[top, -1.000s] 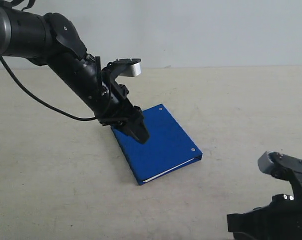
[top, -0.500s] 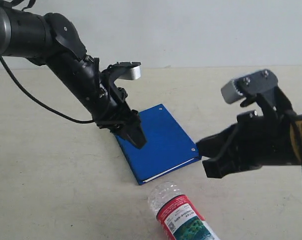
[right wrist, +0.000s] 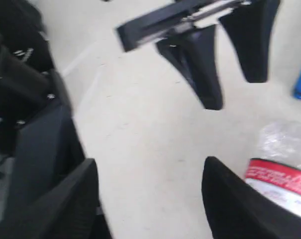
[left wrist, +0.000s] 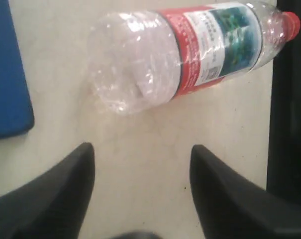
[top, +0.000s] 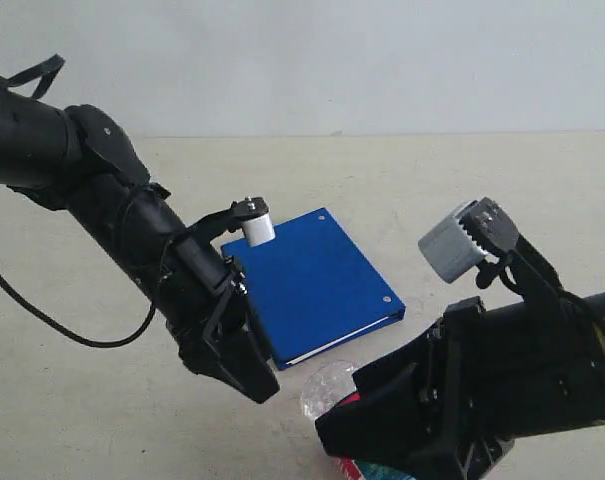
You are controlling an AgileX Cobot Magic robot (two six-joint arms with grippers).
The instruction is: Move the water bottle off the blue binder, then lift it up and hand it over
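Water bottle [left wrist: 190, 55] lies on its side on the pale table [top: 62, 400], already off the blue binder [top: 317, 285], so the first part of the task looks done. Left gripper [left wrist: 140, 154] hangs low over the table, jaws spread wide with nothing between them. The bottle lies crosswise just beyond its fingertips, and the binder's corner sits off to one side of the same opening. The crumpled clear base is the end nearer the binder. The red cap [left wrist: 290, 22] points away from it, toward the dark bulk of the other arm. Right gripper [right wrist: 150, 164] is also released and empty, with only bare table in its gap. The bottle's label [right wrist: 279, 181] shows outside one of its jaws, not between them. In the exterior view the right arm's body hides most of the bottle, leaving only the clear end and parts of the label beside the binder's near edge. Judgement: the left gripper is held open and low because a pickup is being lined up. The left one is the better placed, but it must turn before its jaws could close across the barrel. Likely hazards are that the thin round body may roll or buckle under a pinch, and that the two arms are crowded around it. The binder lies flat and untouched, with no gripper aligned to its edge yet.
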